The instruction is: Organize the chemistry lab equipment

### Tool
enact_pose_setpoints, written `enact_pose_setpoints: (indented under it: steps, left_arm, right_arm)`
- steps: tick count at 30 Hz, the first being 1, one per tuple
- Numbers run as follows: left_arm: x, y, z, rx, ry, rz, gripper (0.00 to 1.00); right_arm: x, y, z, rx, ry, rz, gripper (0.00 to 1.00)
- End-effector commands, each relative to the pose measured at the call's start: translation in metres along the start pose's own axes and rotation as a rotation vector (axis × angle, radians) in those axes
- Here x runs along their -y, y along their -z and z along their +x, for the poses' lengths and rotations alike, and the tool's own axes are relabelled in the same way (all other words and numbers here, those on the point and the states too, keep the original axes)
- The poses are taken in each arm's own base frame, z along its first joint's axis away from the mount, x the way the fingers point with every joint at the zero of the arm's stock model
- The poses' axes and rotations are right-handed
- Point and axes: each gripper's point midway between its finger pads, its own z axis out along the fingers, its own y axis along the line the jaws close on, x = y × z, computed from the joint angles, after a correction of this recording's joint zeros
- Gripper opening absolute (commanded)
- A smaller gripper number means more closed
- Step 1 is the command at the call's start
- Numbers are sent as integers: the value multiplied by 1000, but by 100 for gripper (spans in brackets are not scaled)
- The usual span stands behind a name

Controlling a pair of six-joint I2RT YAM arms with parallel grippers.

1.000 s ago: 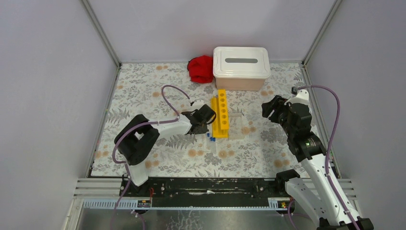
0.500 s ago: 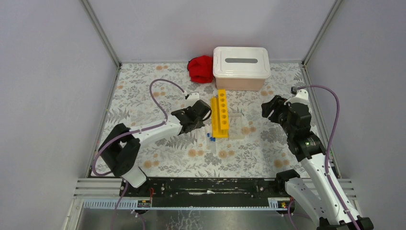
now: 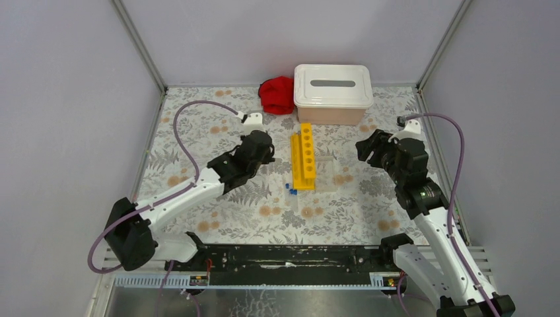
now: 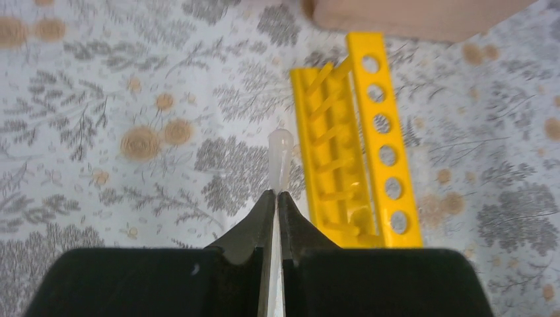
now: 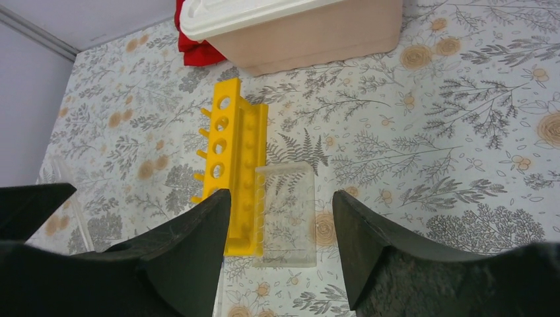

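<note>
Left of centre in the overhead view, my left gripper (image 3: 263,146) hangs over the flowered table (image 3: 198,132), just left of the yellow rack (image 3: 304,162). In its wrist view the jaws are pinched together on a clear tube (image 4: 279,155), whose rounded end pokes out past the fingertips toward the top of the frame. The rack's row of round holes lies to the right of that end. The right gripper (image 3: 368,149) holds nothing; its jaws are spread wide, and it sits right of centre, well apart from the rack. Its wrist view looks down on the rack and the clear box (image 5: 284,214) touching the rack's right side. More blue-capped tubes (image 3: 290,189) lie at the rack's lower end, and the bin (image 3: 333,92) with its white lid sits at upper centre beside a red cloth (image 3: 277,94).

My worry is the grip: the tube is slick and held by a narrow pinch, so I judge it could pivot or slide out if its end catches on the plate between two holes. The rack looks light and nothing braces it, so an off-centre push could shove it into the clear box or tip it. The tube is also nearly invisible against the pattern, which makes lining it up with a hole harder. A low sweep could scatter the loose tubes.
</note>
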Motion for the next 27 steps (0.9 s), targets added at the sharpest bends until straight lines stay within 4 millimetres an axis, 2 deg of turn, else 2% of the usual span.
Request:
enact_pose_setpoints:
  steps: [1,7,17,20,27]
  left_arm:
    - [25,12,-52,185,-7,117,9]
    - [51,25,-90,330,-1,234,9]
    - [88,33,-120,579,-13,365,1]
    - [95,32,-124,637,-20,384,1]
    - [109,23,-118,731,-36,422,0]
  right_arm:
    - [-25,7,-30,71,10,-89,65]
    - [-33,7,-30,78,5,-137,66]
    - [-32,11,-38,156,-21,-142,66]
    - [-28,7,-41,191,-38,-127,66]
    - [-32,-4,-48,243,-47,-157,66]
